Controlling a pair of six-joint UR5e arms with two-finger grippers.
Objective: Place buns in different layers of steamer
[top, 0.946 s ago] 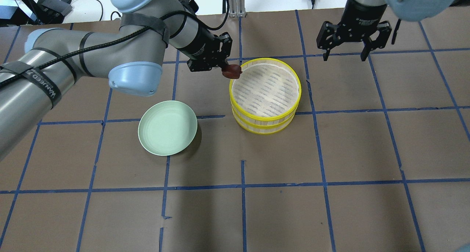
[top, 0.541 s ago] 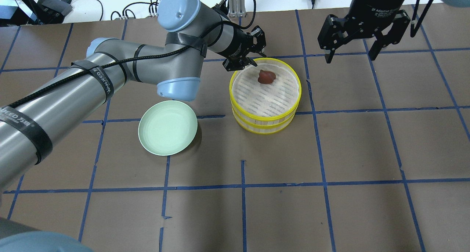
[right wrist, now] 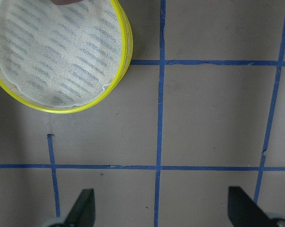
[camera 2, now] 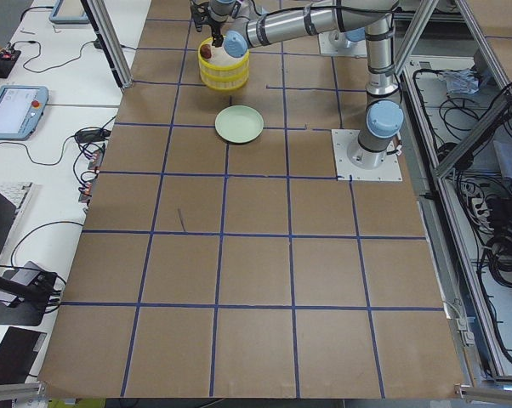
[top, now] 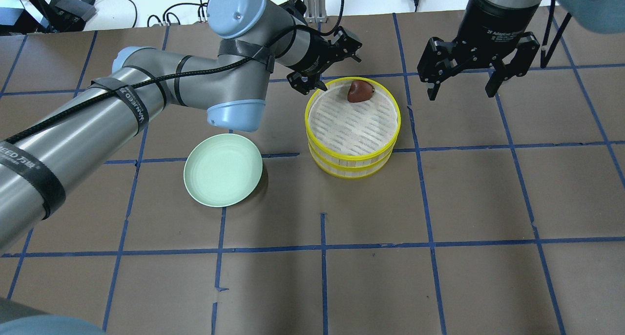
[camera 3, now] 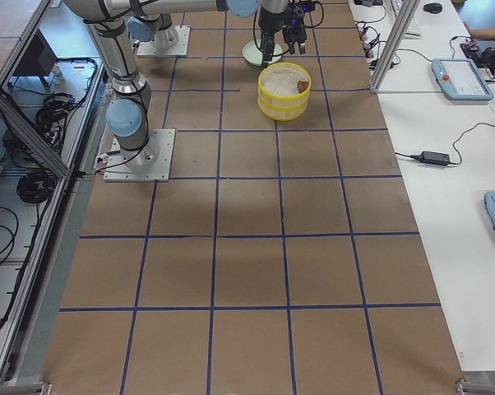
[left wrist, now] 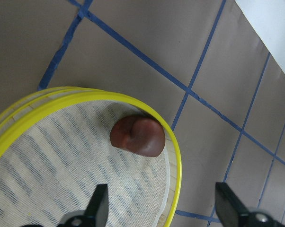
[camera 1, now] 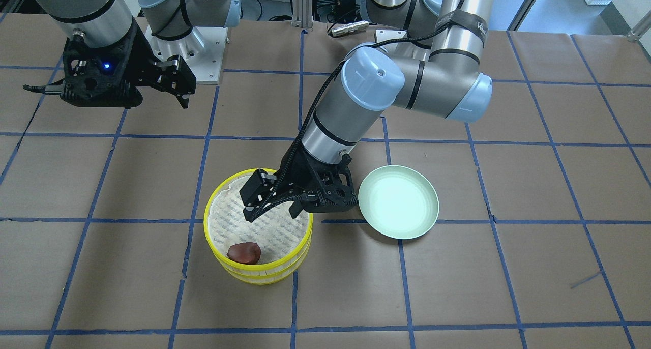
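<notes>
The steamer (top: 352,152) is two yellow-rimmed trays stacked one on the other; it also shows in the front view (camera 1: 209,232). The reddish-brown bun (top: 360,91) lies in the top tray against its far rim, and shows in the front view (camera 1: 244,252) and the left wrist view (left wrist: 137,135). My left gripper (top: 340,73) is open and empty, just above the top tray's back-left rim, apart from the bun. My right gripper (top: 460,93) is open and empty, hovering right of the steamer. The white bun is not in view.
An empty pale green plate (top: 222,170) sits on the table left of the steamer, close to my left forearm. The brown table is marked with blue tape lines. The table's back edge with cables lies just behind both grippers.
My left gripper carried the reddish-brown bun over the steamer, opened and let it go into the top tray. The bun then shifted to the far rim. The right gripper moved slightly.
</notes>
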